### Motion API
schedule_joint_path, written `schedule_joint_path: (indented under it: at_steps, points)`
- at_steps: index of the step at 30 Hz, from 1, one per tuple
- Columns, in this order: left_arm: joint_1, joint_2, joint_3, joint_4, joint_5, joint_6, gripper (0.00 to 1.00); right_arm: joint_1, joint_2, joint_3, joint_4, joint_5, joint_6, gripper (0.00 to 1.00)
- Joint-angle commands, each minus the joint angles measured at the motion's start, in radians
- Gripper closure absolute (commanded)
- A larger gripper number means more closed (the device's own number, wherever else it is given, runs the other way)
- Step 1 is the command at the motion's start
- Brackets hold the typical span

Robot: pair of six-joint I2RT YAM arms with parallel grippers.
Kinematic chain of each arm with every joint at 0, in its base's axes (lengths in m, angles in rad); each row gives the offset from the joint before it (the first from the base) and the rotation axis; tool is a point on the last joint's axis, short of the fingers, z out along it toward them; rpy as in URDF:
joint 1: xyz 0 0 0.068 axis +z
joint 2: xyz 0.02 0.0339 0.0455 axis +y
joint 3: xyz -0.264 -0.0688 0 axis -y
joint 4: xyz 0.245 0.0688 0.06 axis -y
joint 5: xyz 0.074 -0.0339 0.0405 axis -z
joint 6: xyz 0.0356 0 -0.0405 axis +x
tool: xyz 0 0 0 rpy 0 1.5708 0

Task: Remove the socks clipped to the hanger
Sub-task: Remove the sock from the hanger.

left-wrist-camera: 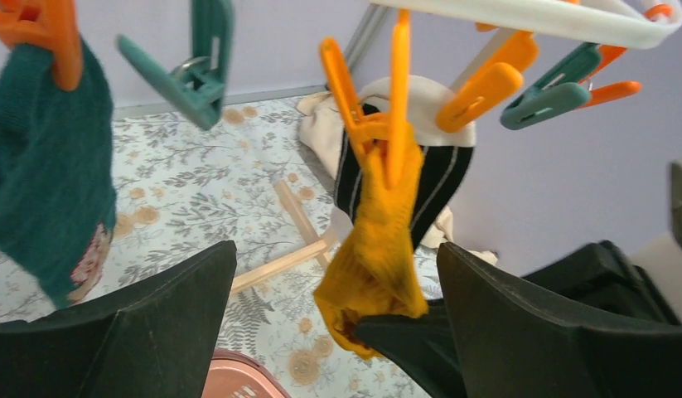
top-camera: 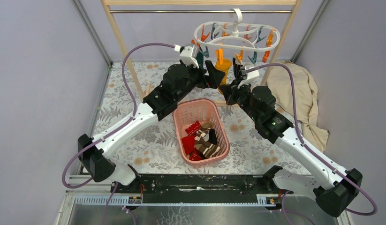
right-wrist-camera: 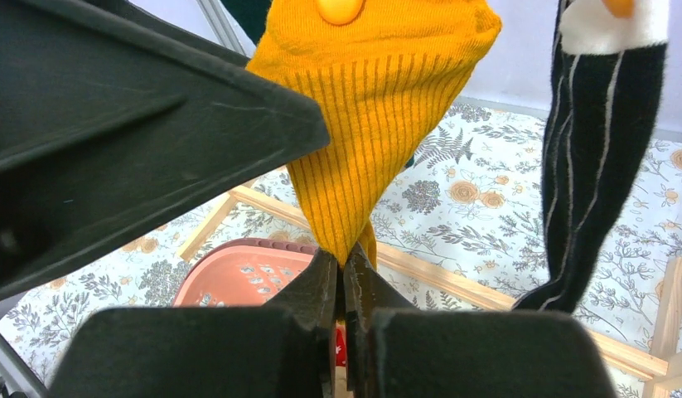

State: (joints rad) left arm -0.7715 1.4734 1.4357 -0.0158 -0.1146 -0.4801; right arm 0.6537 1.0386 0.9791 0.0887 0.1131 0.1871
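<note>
The white hanger hangs from the rack's rail, with orange and teal clips dangling. A mustard sock hangs from an orange clip. My right gripper is shut on that sock's lower tip. My left gripper is open, with one finger on each side of the same sock and not touching it. A dark teal sock is clipped to the left. A black sock with white stripes hangs behind.
A pink basket on the floral table below holds a red sock and a brown-and-white striped sock. The tall wooden rack frames the hanger. A beige cloth lies at the right.
</note>
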Motion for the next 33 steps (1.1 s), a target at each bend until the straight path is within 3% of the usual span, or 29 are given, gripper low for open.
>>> schedule_joint_path:
  at_steps: [1,17,33]
  points:
    - [0.004,-0.036,0.019,0.045,0.052,-0.028,0.01,0.009,0.004,0.040,0.025,-0.008,-0.014,1.00]
    - [0.068,0.046,0.169,0.080,0.198,-0.086,0.02,0.008,0.011,0.059,-0.003,-0.013,-0.030,1.00]
    - [0.091,0.130,0.244,0.095,0.237,-0.080,0.18,0.008,0.015,0.070,-0.014,-0.018,-0.036,1.00]
